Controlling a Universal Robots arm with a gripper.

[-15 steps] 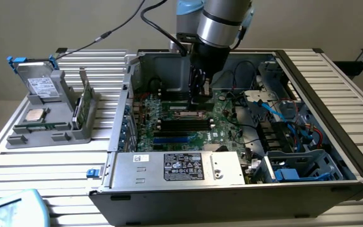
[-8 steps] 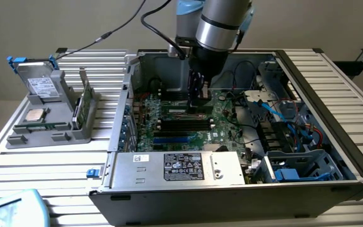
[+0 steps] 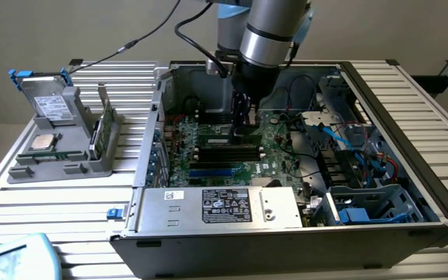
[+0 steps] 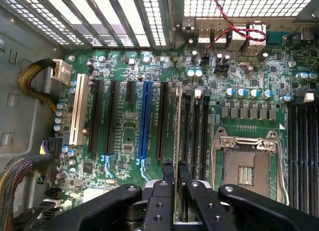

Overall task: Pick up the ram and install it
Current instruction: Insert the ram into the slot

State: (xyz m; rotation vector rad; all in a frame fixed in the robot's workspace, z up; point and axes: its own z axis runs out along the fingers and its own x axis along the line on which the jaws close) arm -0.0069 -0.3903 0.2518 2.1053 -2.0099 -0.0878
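Observation:
My gripper (image 4: 177,173) is shut on the ram (image 4: 177,121), a thin green board seen edge-on that runs away from the fingertips. The stick hangs just above the motherboard (image 4: 124,146), right beside the black memory slots (image 4: 195,131) and parallel to them. I cannot tell whether its lower edge touches a slot. In the exterior view the gripper (image 3: 240,131) reaches down into the open computer case (image 3: 410,175), over the memory slots (image 3: 228,153) in the middle of the board.
The empty processor socket (image 4: 246,164) lies beside the slots, with black and blue expansion slots (image 4: 145,119) on their other side. A power supply (image 3: 220,207) fills the case's near wall. On the exterior view's left a grey holder (image 3: 60,160) carries a silver processor chip (image 3: 44,142) and a drive (image 3: 53,105).

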